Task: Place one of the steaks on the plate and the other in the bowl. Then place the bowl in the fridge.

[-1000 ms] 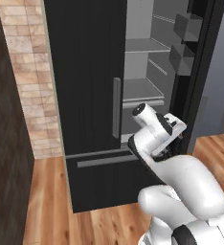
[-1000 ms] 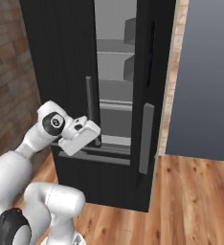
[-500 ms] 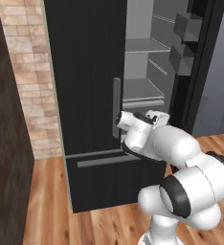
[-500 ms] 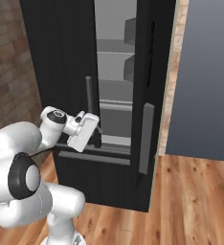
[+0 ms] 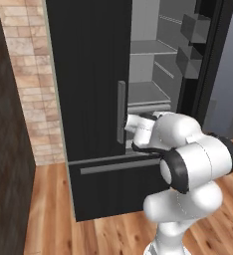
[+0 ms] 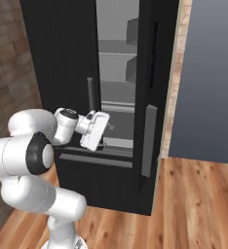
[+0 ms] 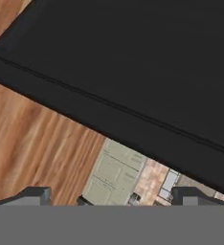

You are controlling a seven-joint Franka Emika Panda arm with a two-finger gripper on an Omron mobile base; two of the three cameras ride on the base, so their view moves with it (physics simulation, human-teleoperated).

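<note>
the two-finger gripper [image 7: 111,194] is spread wide, its dark tips standing far apart at the bottom of the hand view with nothing held between them. beyond the tips a black panel of the tall black refrigerator with a grey vertical handle [image 5: 93,89] is seen running slantwise, with wood floor [image 7: 32,139] beside it.

in the base views the white hand [image 6: 94,129] is held low at the open side of the refrigerator, just beside the grey handle [image 5: 121,112] of the closed door and just above the bottom drawer [image 5: 113,187]. compared with a second ago, the wrist has been swung leftward across the front of the appliance and the elbow folded in toward the base, so the hand has been turned from pointing down to facing more level and aside. the base appears not to have driven, since the refrigerator sits in the same place in both views.

the grey interior shelves [image 6: 118,90] are exposed behind the open door [image 6: 157,87]. neither the steaks, the plate nor the bowl can be made out, so their places cannot be told; the shelves seen look bare. from the empty, outstretched hand it is judged that the arm is being held out at the front of the fridge, possibly to go for the door.
</note>
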